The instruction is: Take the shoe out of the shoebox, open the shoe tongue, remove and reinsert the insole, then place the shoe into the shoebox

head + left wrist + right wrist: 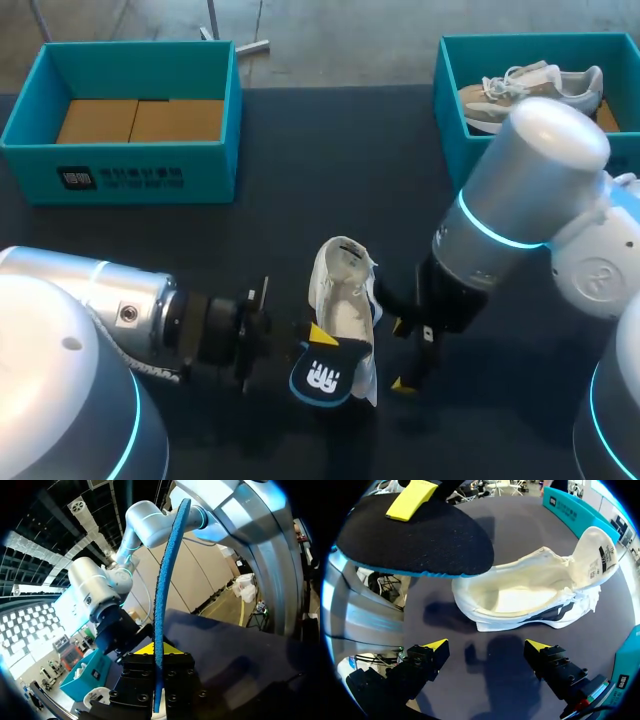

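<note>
A white shoe (343, 292) lies on the dark table, its opening facing up and its tongue pulled back. My left gripper (316, 343) is shut on the black insole (326, 374), which has a blue underside, and holds it just in front of the shoe's near end. In the left wrist view the insole (167, 590) stands edge-on between the fingers of that gripper (158, 655). My right gripper (402, 354) stands open beside the shoe, holding nothing. Its wrist view shows both yellow tips of the gripper (486, 647) spread, the hollow shoe (530, 597) ahead, and the insole (415, 535) hanging at the upper left.
An open teal shoebox (120, 165) with a cardboard floor stands at the back left. A second teal box (450, 90) at the back right holds a beige and grey sneaker (530, 90). Dark bare table lies between the boxes and the shoe.
</note>
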Robot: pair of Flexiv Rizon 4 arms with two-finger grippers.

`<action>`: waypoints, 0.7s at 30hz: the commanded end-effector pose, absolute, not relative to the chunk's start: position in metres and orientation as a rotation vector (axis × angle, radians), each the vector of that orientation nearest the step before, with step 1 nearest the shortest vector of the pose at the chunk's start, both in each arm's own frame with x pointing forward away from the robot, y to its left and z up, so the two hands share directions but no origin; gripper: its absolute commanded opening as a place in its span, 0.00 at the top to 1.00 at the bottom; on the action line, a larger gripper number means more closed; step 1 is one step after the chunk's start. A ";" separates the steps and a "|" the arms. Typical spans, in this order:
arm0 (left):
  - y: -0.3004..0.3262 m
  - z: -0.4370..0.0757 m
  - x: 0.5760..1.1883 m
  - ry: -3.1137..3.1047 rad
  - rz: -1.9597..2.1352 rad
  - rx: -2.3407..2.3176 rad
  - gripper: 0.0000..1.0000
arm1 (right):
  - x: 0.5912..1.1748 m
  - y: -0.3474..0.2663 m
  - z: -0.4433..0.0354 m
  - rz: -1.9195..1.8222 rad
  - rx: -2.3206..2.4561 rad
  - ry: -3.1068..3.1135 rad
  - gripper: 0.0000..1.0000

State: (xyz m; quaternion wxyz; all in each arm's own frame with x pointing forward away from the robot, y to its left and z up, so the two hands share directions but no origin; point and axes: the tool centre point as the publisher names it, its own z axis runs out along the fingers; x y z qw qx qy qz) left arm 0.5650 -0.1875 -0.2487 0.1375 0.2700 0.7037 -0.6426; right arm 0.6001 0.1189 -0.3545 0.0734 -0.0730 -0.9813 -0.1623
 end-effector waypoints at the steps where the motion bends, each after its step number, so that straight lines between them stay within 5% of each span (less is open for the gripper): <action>1: -0.189 -0.250 0.565 2.026 -1.871 0.779 1.00 | 0.599 0.125 -0.359 -0.473 -0.239 -2.961 0.00; 21: -0.184 -0.274 0.569 2.069 -1.930 0.711 1.00 | 0.597 0.126 -0.360 -0.477 -0.284 -2.968 0.00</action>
